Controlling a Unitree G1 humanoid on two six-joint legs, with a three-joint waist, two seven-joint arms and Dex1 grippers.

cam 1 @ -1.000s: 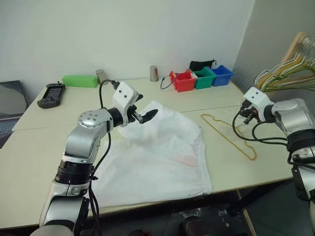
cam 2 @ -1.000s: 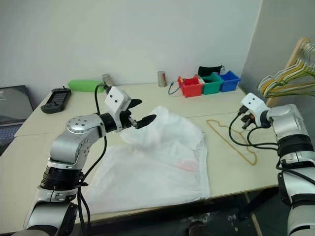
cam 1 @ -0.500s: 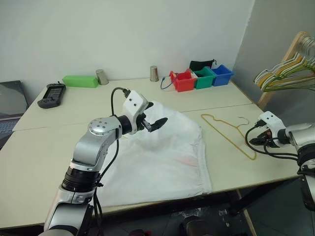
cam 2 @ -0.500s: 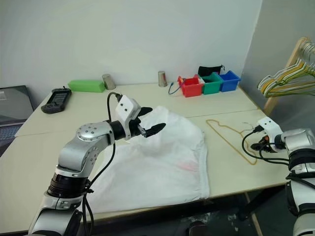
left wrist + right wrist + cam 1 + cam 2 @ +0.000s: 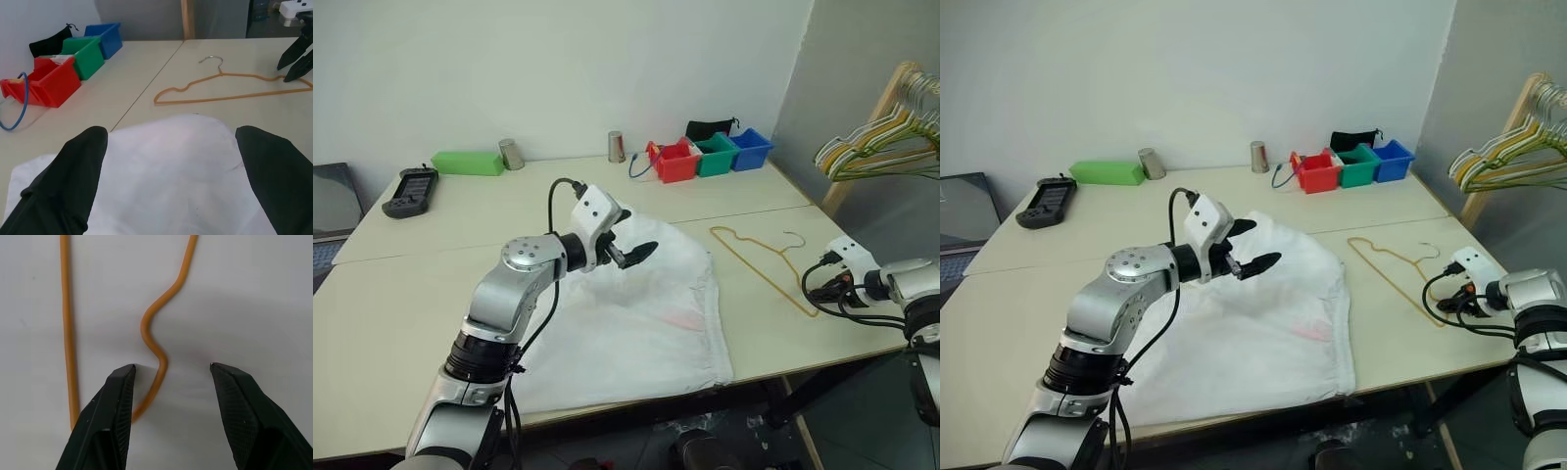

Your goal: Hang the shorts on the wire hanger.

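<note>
White shorts (image 5: 636, 313) lie spread on the bench (image 5: 411, 294) under the left tool (image 5: 631, 250), whose fingers gape wide and empty, while the right tool (image 5: 168, 369) stands parted just over one end of the yellow-orange wire hanger (image 5: 759, 264) lying beside them.

No readable text, label, brand, number or sign on anything.

- The white shorts (image 5: 1263, 313) lie flat on the table (image 5: 1028, 294).
- The left gripper (image 5: 1255, 250) hangs over them, fingers wide apart.
- The wire hanger (image 5: 1393, 272) lies beside the shorts.
</note>
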